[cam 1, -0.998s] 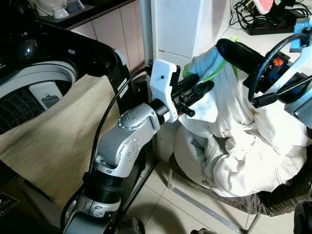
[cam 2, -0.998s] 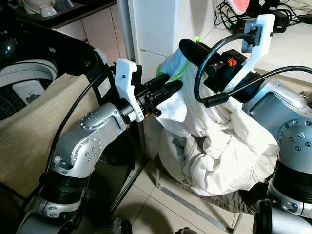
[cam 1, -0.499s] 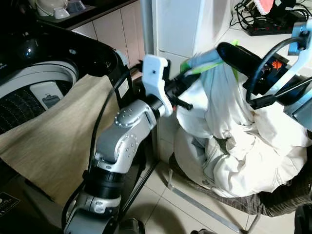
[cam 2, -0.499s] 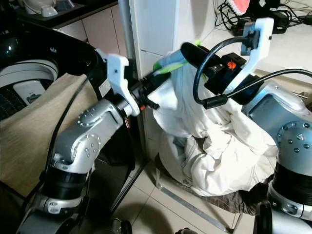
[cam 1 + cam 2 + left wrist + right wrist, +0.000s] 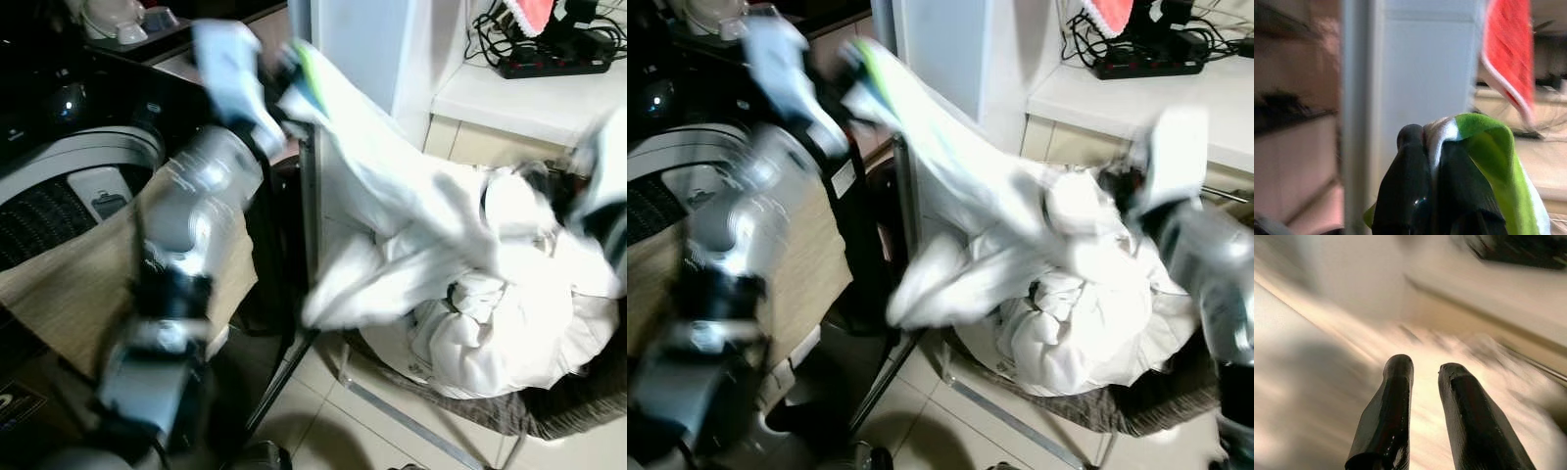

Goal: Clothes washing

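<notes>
**One garment lifting out, the rest of the pile waiting**

One white garment (image 5: 392, 211) with a green trim is all I have in the air. My left hand (image 5: 1432, 147) is pinched tight on its green-and-white edge, held high near the white cabinet (image 5: 372, 49), and the cloth stretches from there down to the heap of white laundry (image 5: 509, 323) on the chair. The head views are smeared with motion, so fine detail is lost.

My right hand (image 5: 1425, 377) sits low over the heap, its two fingers a narrow gap apart with nothing between them.

By my reckoning the task is barely begun: most of the clothes lie on the chair, and the washing machine (image 5: 69, 186) on my left has a tan cloth (image 5: 88, 284) draped over its front edge, with its drum opening partly in sight.

For room, I judge the path tight. The cabinet corner and a metal upright (image 5: 309, 196) stand between chair and washer, so the trailing cloth may drag or snag there. The garment's lower end is not yet free of the pile, and it needs more height before swinging across.
</notes>
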Available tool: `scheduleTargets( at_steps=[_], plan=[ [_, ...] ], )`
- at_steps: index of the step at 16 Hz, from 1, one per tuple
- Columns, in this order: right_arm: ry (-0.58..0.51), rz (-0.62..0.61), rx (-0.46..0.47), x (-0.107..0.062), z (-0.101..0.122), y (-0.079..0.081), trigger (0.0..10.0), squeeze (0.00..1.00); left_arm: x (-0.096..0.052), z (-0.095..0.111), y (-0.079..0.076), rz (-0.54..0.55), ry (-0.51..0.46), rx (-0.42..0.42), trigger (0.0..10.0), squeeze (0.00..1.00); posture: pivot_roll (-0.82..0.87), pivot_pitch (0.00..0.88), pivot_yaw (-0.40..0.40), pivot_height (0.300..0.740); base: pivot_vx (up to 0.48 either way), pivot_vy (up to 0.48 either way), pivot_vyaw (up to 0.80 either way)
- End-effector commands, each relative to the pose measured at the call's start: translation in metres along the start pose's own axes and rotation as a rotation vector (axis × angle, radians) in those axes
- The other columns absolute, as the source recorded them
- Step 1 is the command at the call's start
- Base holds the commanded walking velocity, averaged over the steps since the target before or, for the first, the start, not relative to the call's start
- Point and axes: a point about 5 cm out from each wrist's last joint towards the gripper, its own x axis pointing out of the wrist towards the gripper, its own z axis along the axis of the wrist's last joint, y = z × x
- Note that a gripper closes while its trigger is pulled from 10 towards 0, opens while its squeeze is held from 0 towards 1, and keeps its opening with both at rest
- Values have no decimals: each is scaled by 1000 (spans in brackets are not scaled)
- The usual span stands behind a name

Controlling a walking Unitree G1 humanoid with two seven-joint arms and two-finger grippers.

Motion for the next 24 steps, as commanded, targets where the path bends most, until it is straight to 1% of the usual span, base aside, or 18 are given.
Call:
scheduleTargets(
  at_steps=[1,3,4,5,6,7,9,10,11,12,13,14,15,16,18,20,21,24],
  plan=[
    [-6,26,9,1,-2,11,10000,0,6,11,10,32,-22,58,0,0,-100,0,81,740,0,0,0],
    [-13,52,21,1,-4,17,10000,0,9,23,22,59,-37,111,0,0,-100,0,81,740,0,0,0],
    [-21,81,3,0,-3,22,10000,0,13,44,38,95,-62,209,0,0,-98,0,80,740,0,0,0],
    [-25,99,-7,0,-2,25,10000,0,16,61,50,128,-89,265,0,0,-97,0,79,740,0,0,0],
    [-41,137,-20,-1,0,30,10000,0,18,127,81,269,-217,493,0,0,-97,0,79,740,0,0,0],
    [-51,139,-33,0,1,32,10000,0,4,198,100,453,-363,785,0,0,-89,0,84,740,0,0,0],
    [-57,130,-44,1,1,32,10000,0,-12,247,107,580,-449,1007,0,0,-85,0,86,740,0,0,0],
    [-61,129,-45,1,1,33,10000,0,-19,265,111,619,-423,1111,0,0,-85,0,86,740,0,0,0],
    [-65,146,-44,2,1,37,10000,0,-21,262,120,630,-338,1168,0,0,-85,0,86,740,0,0,0],
    [-69,178,-49,2,1,44,10000,0,-20,245,132,609,-244,1131,0,0,-85,0,86,740,0,0,0],
    [-87,240,-48,0,4,55,10000,0,-11,196,147,477,0,1022,0,0,-68,0,77,740,0,0,0],
    [-106,312,-55,-2,8,65,10000,0,-10,149,156,370,177,906,0,0,-67,0,73,740,0,0,0],
    [-106,312,-55,-2,8,65,10000,0,-10,149,156,370,177,906,0,0,-67,0,73,740,0,0,0],
    [-129,384,-65,-6,13,77,10000,0,-15,104,164,304,339,812,10000,0,-68,0,71,740,0,0,0],
    [-168,493,-64,-13,21,96,10000,0,-31,51,173,260,550,724,10000,0,-76,2,71,740,0,0,0],
    [-190,602,-87,-22,24,111,10000,0,-42,35,179,263,656,680,10000,0,-79,3,73,740,0,0,0],
    [-193,649,-99,-27,23,115,10000,0,-50,32,184,268,746,698,10000,1000,-80,5,73,740,0,0,0],
    [-183,683,-115,-30,20,117,10000,0,-62,31,193,237,897,808,10000,1000,-80,3,74,740,0,0,0]
  ],
)
